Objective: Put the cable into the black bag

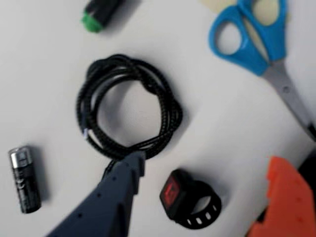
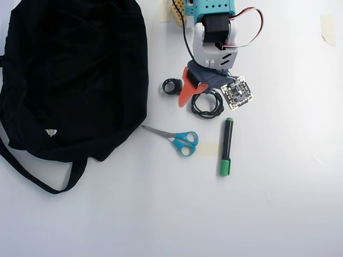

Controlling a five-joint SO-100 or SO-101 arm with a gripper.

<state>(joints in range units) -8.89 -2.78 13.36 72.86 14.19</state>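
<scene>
The cable (image 1: 128,106) is a thin black cord wound in a loose coil, lying flat on the white table; in the overhead view the cable (image 2: 208,104) sits just below the arm's wrist. My gripper (image 1: 205,160) is open, with nothing held. Its dark blue finger (image 1: 123,182) has its tip at the coil's lower edge, and the orange finger (image 1: 284,197) stands far off to the right. Seen from overhead, the gripper (image 2: 194,97) hovers at the coil's upper edge. The black bag (image 2: 75,80) fills the upper left, its strap trailing below.
A black ring clip with a red face (image 1: 190,200) lies between the fingers in the wrist view and left of the orange finger overhead (image 2: 171,86). Blue scissors (image 2: 179,139), a green marker (image 2: 226,146) and a small battery (image 1: 24,178) lie around the coil.
</scene>
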